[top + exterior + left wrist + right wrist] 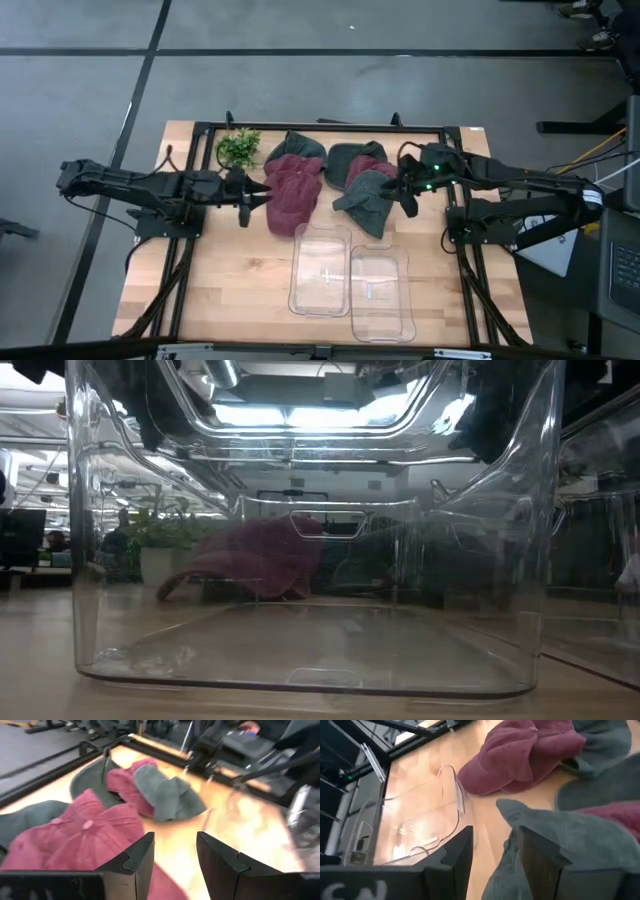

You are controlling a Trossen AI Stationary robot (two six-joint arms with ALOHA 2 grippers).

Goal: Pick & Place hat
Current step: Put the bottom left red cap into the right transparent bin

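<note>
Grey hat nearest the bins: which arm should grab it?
Right. The right gripper hovers open at that grey hat; the left gripper sits at the red hat, farther away.

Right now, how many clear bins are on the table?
2: left bin in front of the red hat, right bin beside it, slightly nearer the front edge.
</note>
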